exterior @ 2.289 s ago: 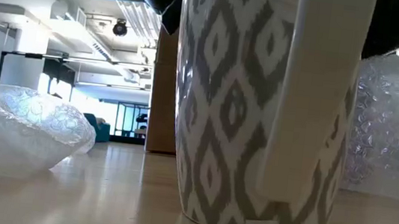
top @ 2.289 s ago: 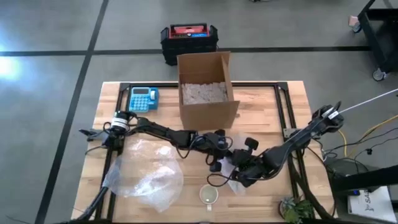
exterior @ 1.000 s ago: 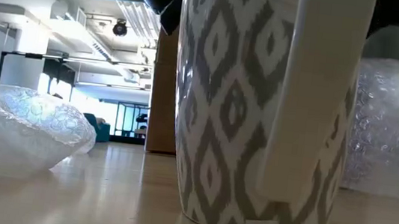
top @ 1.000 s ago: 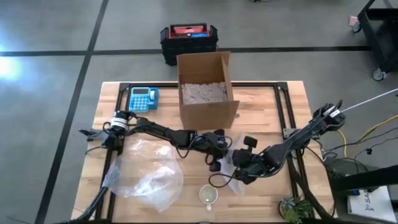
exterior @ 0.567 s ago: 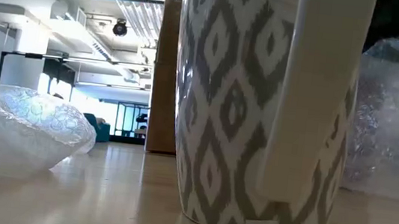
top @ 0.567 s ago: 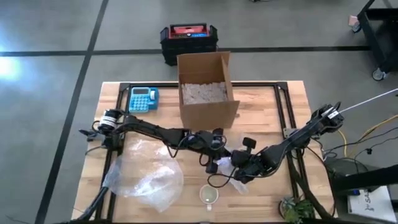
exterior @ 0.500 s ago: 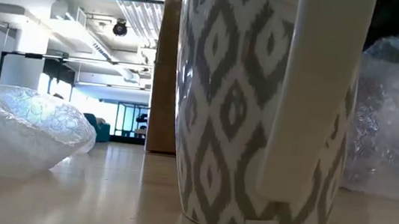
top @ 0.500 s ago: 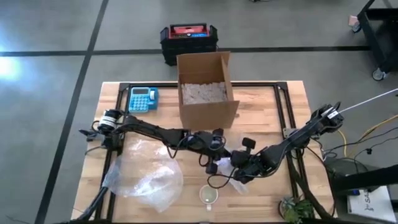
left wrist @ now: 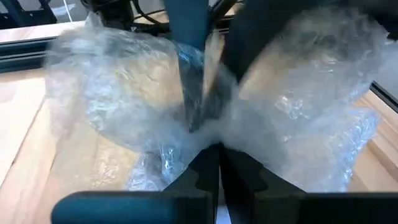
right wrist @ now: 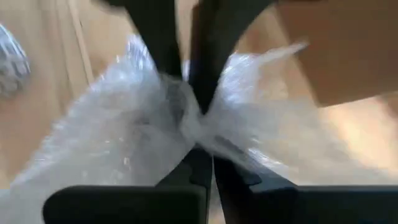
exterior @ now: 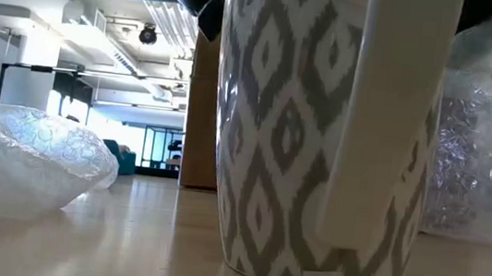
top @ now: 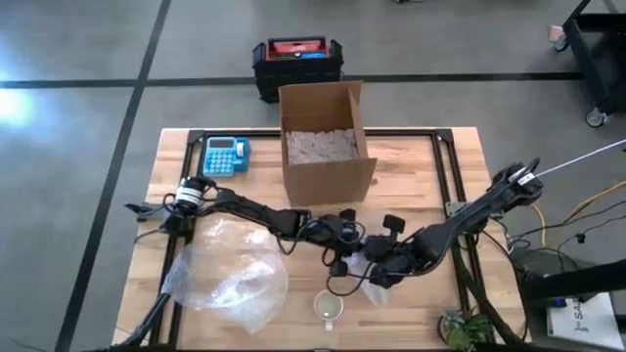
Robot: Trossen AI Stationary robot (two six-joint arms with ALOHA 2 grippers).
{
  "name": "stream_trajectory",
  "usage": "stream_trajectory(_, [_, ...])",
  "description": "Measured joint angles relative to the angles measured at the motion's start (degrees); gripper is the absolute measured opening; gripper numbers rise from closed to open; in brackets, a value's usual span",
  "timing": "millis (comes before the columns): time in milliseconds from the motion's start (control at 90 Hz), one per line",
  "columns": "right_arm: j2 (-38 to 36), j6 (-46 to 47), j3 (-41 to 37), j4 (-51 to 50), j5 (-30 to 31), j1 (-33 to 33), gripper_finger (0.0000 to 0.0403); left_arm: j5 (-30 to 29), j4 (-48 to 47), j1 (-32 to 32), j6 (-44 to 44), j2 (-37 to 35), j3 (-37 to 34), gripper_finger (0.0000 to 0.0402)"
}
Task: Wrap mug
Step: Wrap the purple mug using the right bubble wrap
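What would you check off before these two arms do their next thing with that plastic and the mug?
1. Left pincer shut on the bubble wrap sheet: ok.
2. Right pincer shut on the same sheet: ok.
3. Mug upright near the table's front edge: ok.
4. Mug bare, no wrap around it yet: ok, wrapping not begun.
5. Sheet lifted free of the table: cannot tell.
6. Spare bubble wrap pile lying left of the mug, apart from it: ok.
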Motion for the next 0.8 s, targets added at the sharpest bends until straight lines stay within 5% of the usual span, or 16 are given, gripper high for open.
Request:
stream_trajectory(244, [-2.91, 4.91, 1.84, -16.65, 10.28, 0.09, 0.0003, -0.14, 0.76, 0.0, -0.38, -0.07, -0.11, 0.0])
stream_trajectory(400, [-2.86, 6.43, -1.02, -12.38, 18.26, -0.72, 0.0002, -0.15, 0.98, 0.0, -0.5, -0.07, -0.15, 0.0])
stream_trajectory(633, [-1.7, -8.64, -6.81, 15.51, 2.02, -0.42, 0.0002, -0.03, 1.0, -0.01, -0.52, -0.07, -0.18, 0.0])
stream_trajectory(800, [-1.27, -9.27, -7.14, 18.2, -1.71, -0.09, 0.0002, 0.13, 0.63, -0.11, -0.52, -0.09, -0.26, 0.0])
